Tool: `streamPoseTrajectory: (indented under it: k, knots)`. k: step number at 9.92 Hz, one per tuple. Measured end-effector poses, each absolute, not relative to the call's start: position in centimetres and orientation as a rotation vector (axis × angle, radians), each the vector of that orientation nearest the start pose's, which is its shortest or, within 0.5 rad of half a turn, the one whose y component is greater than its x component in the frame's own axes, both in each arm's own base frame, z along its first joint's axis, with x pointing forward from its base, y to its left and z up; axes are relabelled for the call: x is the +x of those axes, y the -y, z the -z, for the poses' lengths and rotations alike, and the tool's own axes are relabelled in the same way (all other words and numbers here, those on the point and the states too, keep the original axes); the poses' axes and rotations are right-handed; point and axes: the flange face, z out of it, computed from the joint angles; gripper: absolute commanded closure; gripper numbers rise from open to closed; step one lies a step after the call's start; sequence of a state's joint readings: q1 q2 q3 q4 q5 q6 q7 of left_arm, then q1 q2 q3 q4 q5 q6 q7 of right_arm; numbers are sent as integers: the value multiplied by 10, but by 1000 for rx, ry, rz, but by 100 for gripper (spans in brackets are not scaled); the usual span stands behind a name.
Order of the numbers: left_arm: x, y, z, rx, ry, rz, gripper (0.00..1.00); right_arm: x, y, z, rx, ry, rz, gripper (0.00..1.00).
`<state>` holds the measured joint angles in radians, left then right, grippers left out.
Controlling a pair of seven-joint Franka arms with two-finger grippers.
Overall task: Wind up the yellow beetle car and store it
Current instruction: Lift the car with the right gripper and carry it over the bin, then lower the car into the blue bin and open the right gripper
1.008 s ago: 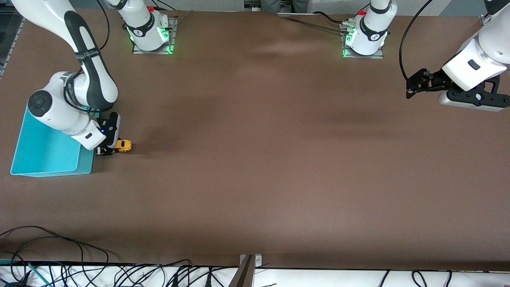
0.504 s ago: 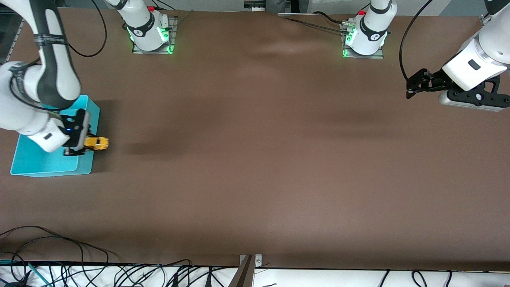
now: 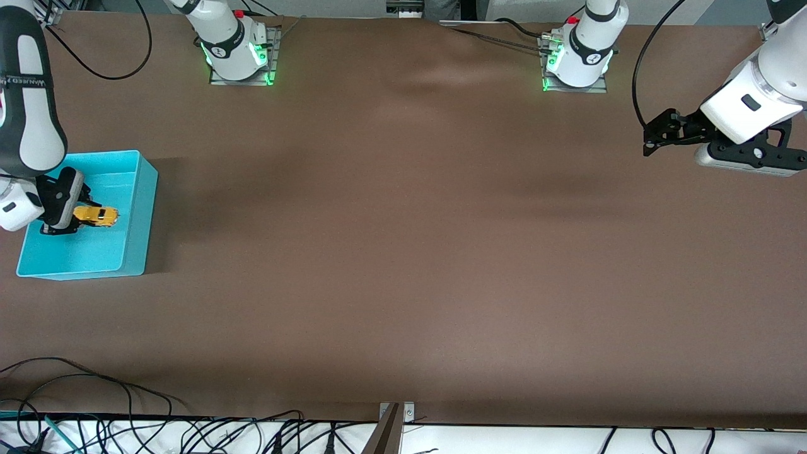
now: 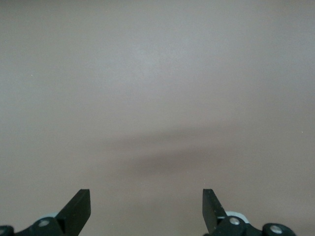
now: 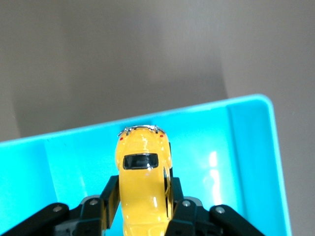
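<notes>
The yellow beetle car (image 3: 96,215) is gripped in my right gripper (image 3: 75,218), which holds it over the inside of the turquoise bin (image 3: 140,195) at the right arm's end of the table. In the right wrist view the car (image 5: 142,182) sits between the two black fingers (image 5: 109,194), with the bin's floor and wall (image 5: 251,147) under it. My left gripper (image 3: 656,135) hangs open and empty over bare table at the left arm's end; its fingertips (image 4: 78,206) stand wide apart in the left wrist view. The left arm waits.
The brown table (image 3: 403,239) spreads between the two arms. Cables (image 3: 126,416) lie along the edge nearest the front camera. The arm bases (image 3: 236,50) stand at the table's farthest edge.
My right gripper has carried the car from the table beside the bin, across the bin's wall, to over the bin's inside. The left arm has not moved.
</notes>
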<state>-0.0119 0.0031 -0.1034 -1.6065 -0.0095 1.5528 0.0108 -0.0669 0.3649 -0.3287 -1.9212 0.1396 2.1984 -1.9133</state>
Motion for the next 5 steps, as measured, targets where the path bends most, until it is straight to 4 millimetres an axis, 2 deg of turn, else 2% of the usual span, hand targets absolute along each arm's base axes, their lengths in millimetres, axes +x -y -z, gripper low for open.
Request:
streamPoseTrajectory:
  k: [3, 5]
  knots:
    - [548, 64, -605, -3141, -198, -90, 0, 563, 251, -259, -2332, 2014, -103, 100]
    - [548, 64, -605, -3141, -198, -90, 0, 557, 260, -238, -2326, 1989, -135, 100]
